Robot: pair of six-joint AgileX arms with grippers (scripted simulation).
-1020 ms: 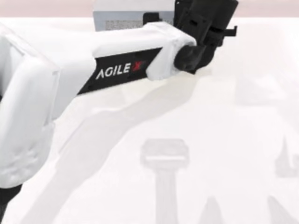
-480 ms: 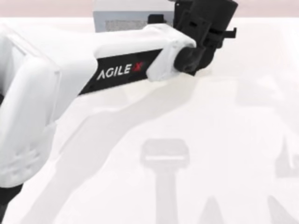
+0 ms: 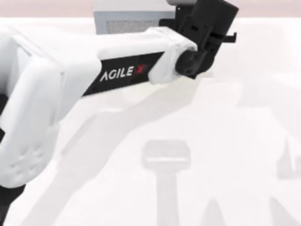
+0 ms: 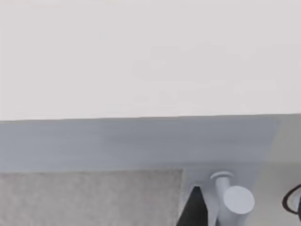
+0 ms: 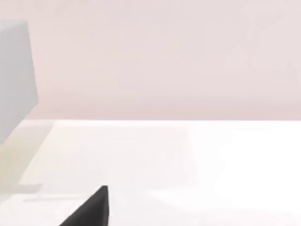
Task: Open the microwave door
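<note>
Left arm (image 3: 70,80) reaches from the near left of the bench (image 3: 225,141) diagonally toward its far edge. The left hand (image 3: 207,35) sits at the front of the microwave (image 3: 127,14), which stands at the far middle of the bench. In the left wrist view, one dark fingertip (image 4: 193,209) lies just beside the slim pale handle (image 4: 233,197) of the microwave door (image 4: 89,197), next to the speckled mesh window. Whether the left hand's fingers are apart or clamped on the handle cannot be told. The right wrist view shows the microwave's side at the picture's edge and one dark fingertip (image 5: 91,209) over the bare bench; the right hand's finger state cannot be told.
</note>
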